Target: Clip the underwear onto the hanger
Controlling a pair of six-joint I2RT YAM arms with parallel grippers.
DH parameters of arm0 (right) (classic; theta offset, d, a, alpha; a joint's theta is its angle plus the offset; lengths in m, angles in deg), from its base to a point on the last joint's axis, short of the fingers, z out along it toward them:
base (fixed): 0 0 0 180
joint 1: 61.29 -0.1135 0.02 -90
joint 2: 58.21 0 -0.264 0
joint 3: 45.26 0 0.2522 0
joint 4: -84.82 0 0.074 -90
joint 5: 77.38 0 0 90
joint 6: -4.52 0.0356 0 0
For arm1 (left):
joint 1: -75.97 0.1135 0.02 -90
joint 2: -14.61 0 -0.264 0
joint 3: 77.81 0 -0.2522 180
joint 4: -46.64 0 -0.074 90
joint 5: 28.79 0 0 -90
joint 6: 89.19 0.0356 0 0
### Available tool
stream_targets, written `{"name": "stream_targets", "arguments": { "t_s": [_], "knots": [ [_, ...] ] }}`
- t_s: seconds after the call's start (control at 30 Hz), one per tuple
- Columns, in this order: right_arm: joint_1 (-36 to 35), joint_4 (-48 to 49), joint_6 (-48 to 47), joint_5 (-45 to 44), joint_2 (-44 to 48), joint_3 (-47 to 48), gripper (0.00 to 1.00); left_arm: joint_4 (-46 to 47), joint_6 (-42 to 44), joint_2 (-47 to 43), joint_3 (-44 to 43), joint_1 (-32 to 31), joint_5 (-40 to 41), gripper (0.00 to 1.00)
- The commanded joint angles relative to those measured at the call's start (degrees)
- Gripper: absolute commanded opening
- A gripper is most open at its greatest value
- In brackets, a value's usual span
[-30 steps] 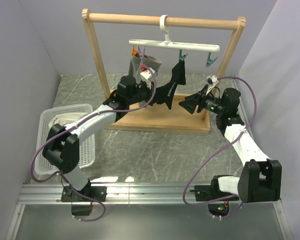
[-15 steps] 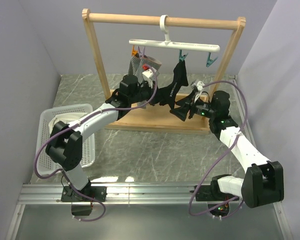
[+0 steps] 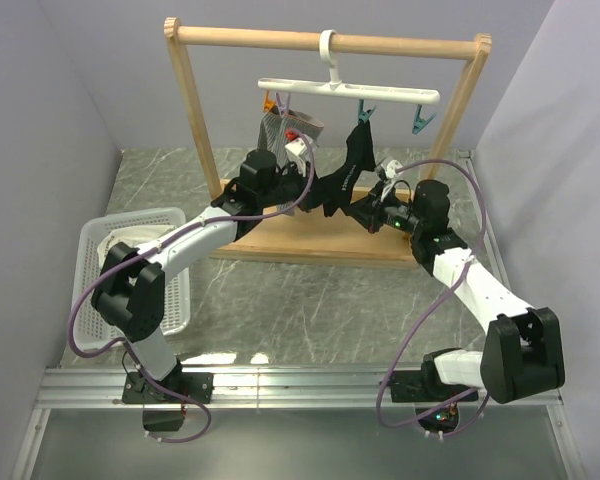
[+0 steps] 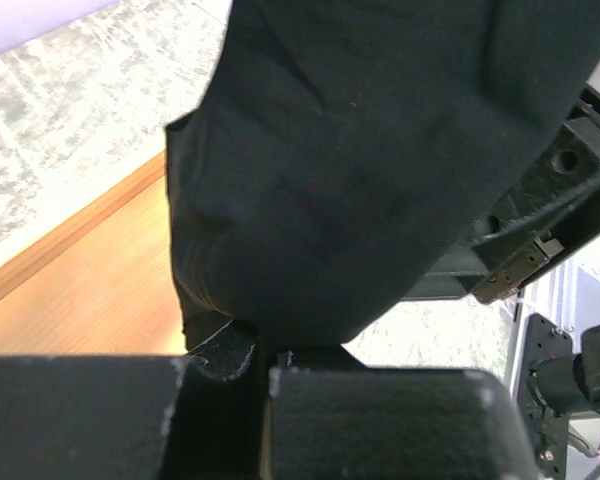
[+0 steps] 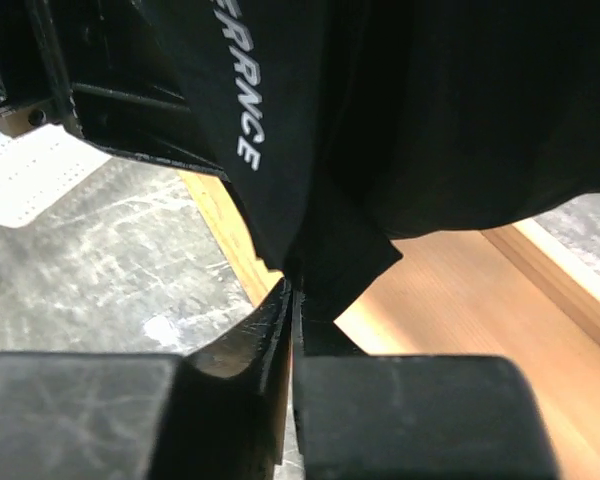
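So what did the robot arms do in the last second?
The right gripper swung left, over to the underwear, and pinched its lower edge. The left gripper kept holding the underwear's other side. The hanger, the wooden rack, the grey garment and the white basket stayed put.

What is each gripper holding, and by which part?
Both hold the underwear. The left gripper is shut on a lower fold of the fabric, and the right gripper is shut on a hanging bottom corner.
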Motion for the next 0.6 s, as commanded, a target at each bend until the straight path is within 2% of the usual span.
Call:
{"name": "stream_targets", "arguments": {
  "t_s": [0.0, 0.07, 0.1, 0.2, 0.3, 0.43, 0.57],
  "knots": [
    [-0.15, 0.69, -1.14, 0.1, 1.27, 2.98, 0.0, 1.68, -1.2, -1.34, -1.97, -0.51, -1.94, 0.04],
    [0.2, 0.17, -0.7, 1.51, 3.64, 3.16, 0.0, 0.89, -1.38, -1.69, -2.06, -0.51, -1.95, 0.14],
    [0.47, -1.32, -0.52, 2.73, 4.52, 3.16, 0.0, 0.11, -1.38, -2.65, -1.8, -0.42, -0.9, 0.31],
    [2.13, -6.05, -0.96, 5.2, 8.91, 3.77, 0.0, -2.44, -0.33, -6.33, -0.05, -0.07, 3.04, 0.57],
    [4.33, -13.33, -3.33, 6.0, 13.83, 4.57, 0.0, -4.72, -0.15, -11.51, 3.55, 1.77, 3.85, 0.62],
    [5.74, -22.14, -8.86, 6.09, 21.11, 4.3, 0.0, -5.09, 0.3, -16.89, 7.25, 2.66, 2.1, 0.58],
    [5.92, -28.04, -12.9, 4.6, 24.82, 4.12, 0.0, -5.97, -2.87, -16.46, 5.5, 2.22, 2.1, 0.52]
  ]
}}
